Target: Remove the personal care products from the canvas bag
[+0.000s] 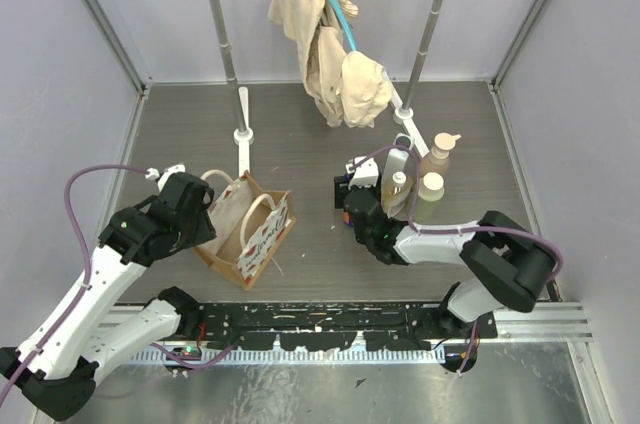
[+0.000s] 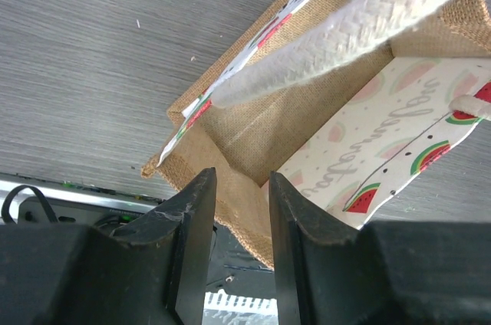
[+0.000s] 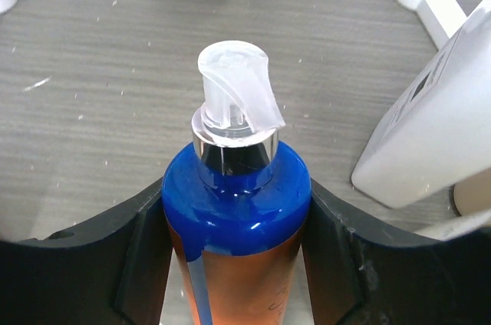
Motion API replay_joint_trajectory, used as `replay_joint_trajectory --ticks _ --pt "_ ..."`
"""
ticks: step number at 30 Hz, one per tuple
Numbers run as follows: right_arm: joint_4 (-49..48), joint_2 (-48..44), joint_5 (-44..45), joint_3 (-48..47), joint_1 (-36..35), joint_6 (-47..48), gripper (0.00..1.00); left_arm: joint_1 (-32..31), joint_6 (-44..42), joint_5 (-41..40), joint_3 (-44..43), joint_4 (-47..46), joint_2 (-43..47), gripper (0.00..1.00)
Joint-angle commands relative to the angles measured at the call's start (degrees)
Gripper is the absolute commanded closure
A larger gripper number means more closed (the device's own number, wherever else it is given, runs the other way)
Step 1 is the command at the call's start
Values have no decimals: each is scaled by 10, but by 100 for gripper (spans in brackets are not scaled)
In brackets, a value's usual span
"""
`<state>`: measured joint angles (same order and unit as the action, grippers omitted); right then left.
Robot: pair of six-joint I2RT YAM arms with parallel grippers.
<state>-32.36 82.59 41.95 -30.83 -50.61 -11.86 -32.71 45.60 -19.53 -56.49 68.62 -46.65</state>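
Right wrist: right fingers [image 3: 138, 264] clasp blue-capped bottle [image 3: 234, 202]; left fingers [image 2: 192, 241] (narrow) straddle bag [image 2: 253, 133] rim.

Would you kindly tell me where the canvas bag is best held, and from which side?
On the canvas bag, probably the top edge of its end wall, from above, straddling that wall: the bag stands with its mouth open upward, and its walls are thin.

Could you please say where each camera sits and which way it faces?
Top external: above and behind, looking down at the table; left arm, right arm show.
Left wrist: on the left arm, looking into the bag; its end effector straddles the rim.
Right wrist: on the right arm, facing across the table; its end effector holds a bottle.
Shared: bag, top and left wrist; bottle, top and right wrist.
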Motion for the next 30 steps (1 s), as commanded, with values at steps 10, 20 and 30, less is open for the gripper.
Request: replay_joint_trajectory --ticks 10,20,30 --pt "-369 187 143 -98 2 162 58 2 -15 3 -26 4 -8 60" --pt "-555 282 212 -90 2 242 58 2 -31 -6 -37 12 -14 60" --pt "-532 241 225 -47 -7 227 2 2 -31 7 -30 -1 -22 60"
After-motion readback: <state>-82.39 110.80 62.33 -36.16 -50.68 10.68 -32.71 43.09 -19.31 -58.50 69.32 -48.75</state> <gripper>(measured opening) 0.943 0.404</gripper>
